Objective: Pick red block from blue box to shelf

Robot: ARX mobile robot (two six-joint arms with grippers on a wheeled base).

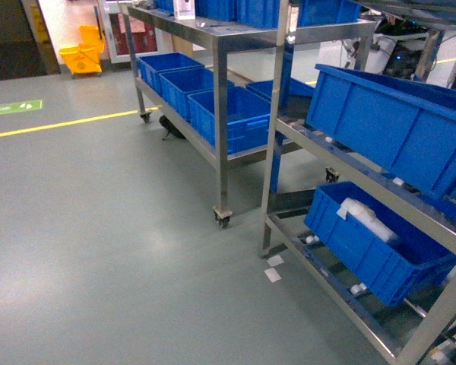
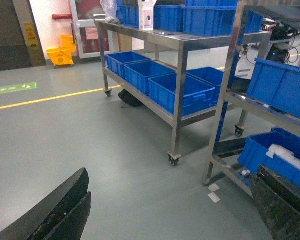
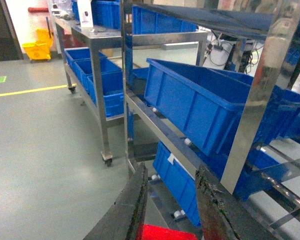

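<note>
Grey floor, steel shelf w/ blue bins.

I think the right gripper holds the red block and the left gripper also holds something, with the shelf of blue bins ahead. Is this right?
Not quite. The right gripper does hold the red block, but the left gripper holds nothing: the left wrist view shows only bare floor between its wide-apart fingers. The shelf of blue bins is ahead, as you say.

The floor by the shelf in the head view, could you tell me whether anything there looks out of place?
Yes: two small white scraps lie loose on the grey floor beside the foot of the shelf, like dropped paper or labels. Nothing looks spilled.
</note>
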